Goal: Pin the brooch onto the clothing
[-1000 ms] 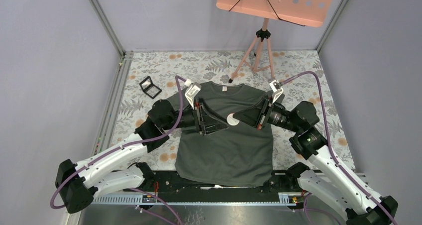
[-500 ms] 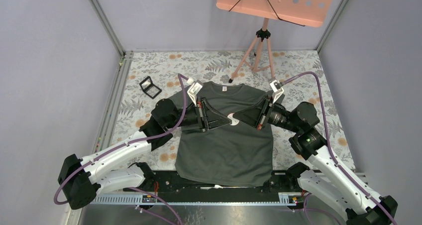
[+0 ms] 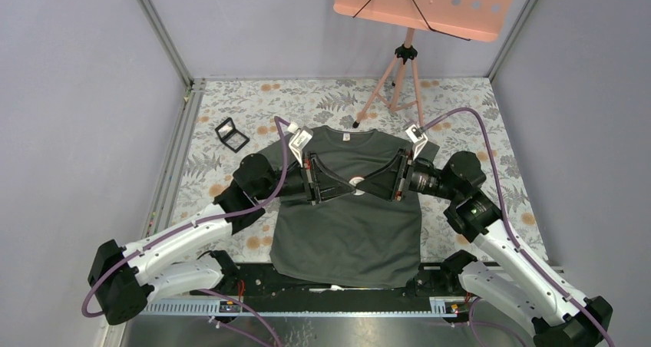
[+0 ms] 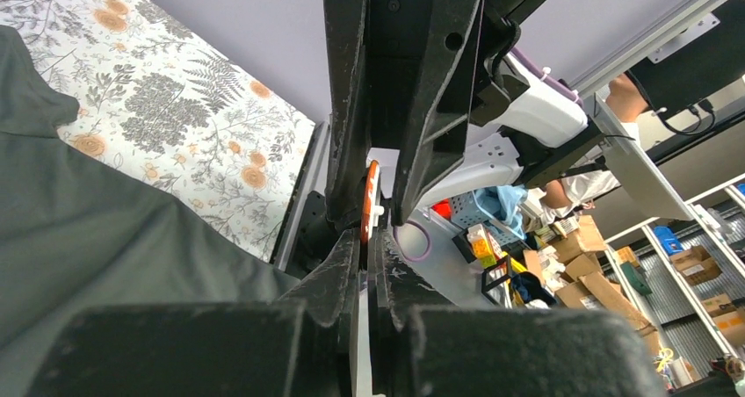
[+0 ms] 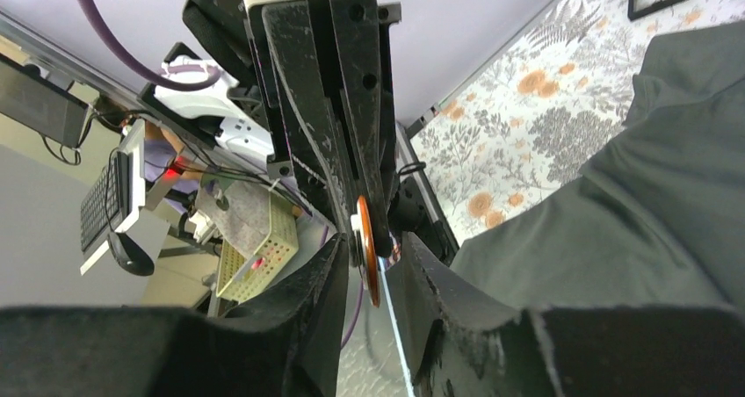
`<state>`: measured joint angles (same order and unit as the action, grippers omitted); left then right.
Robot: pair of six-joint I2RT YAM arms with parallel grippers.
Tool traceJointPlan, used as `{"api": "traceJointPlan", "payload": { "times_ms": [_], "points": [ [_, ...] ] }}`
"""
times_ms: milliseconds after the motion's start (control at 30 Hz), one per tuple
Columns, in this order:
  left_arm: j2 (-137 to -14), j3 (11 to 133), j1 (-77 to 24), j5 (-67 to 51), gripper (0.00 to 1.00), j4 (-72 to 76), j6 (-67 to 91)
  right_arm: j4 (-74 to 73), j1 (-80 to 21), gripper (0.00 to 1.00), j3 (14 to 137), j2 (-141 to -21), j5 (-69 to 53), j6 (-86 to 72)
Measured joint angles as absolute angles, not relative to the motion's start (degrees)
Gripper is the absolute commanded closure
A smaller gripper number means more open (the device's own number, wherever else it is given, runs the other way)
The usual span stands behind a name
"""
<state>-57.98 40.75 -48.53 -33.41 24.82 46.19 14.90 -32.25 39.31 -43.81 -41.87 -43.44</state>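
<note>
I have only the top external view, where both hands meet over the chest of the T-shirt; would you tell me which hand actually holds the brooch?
Observer: The left wrist view shows the left hand nearly shut, with the orange brooch standing edge-on at its fingertips, so it looks pinched there.
Operator: Thank you. Is the right hand gripping it as well?
Observer: It seems not. In the right wrist view the right hand is open, its fingers spread on either side of the brooch.
Operator: Is the brooch touching the T-shirt?
Observer: No. Both wrist views show it apart from the T-shirt, with no cloth against it.
</note>
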Motion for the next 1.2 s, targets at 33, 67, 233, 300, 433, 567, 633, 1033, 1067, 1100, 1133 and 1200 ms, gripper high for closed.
{"api": "traceJointPlan", "payload": {
  "times_ms": [33,67,233,300,433,567,633,1033,1067,1100,1133,1200],
  "points": [
    [-57.74,40.75,-48.53,-33.26,1.0,24.43,45.82,14.2,-32.25,0.64,39.48,-44.03,-42.57,-43.16],
    [-57.45,40.75,-48.53,-33.08,1.0,23.86,45.41,13.61,-32.25,0.64,39.55,-44.05,-42.98,-42.96],
    [-57.04,40.75,-48.53,-32.62,1.0,22.37,44.4,12.14,-32.25,0.65,39.57,-44.05,-44.36,-42.52],
    [-57.01,40.75,-48.53,-32.47,1.0,22.17,44.03,12.12,-32.25,0.68,39.57,-44.05,-44.62,-42.5],
    [-56.55,40.75,-48.53,-32.29,1.0,20.99,43.35,12.14,-32.25,0.74,39.57,-44.05,-44.64,-42.5],
    [-55.86,40.75,-48.53,-32.25,1.0,19.84,42.85,12.03,-32.25,0.77,39.57,-44.21,-44.64,-42.5],
    [-55.79,40.75,-48.53,-32.27,1.0,19.62,42.61,11.99,-32.25,0.78,39.57,-44.36,-44.64,-42.5],
    [-55.86,40.75,-48.51,-32.32,1.0,17.43,41.93,8.82,-32.27,0.87,40.27,-45.56,-44.42,-41.17],
    [-55.88,40.75,-48.51,-32.29,1.0,17.23,41.87,8.12,-32.27,0.87,40.45,-45.71,-44.34,-40.8],
    [-55.94,40.75,-48.51,-32.29,1.0,17.04,41.8,7.53,-32.32,0.88,40.69,-45.84,-44.14,-40.47],
    [-55.99,40.75,-48.49,-32.29,1.0,16.91,41.78,6.55,-32.45,0.89,41.1,-46.04,-43.88,-40.07],
    [-56.21,40.75,-48.34,-32.29,1.0,16.47,41.58,4.49,-32.93,0.92,41.95,-46.54,-42.74,-39.03]
  ]
}}
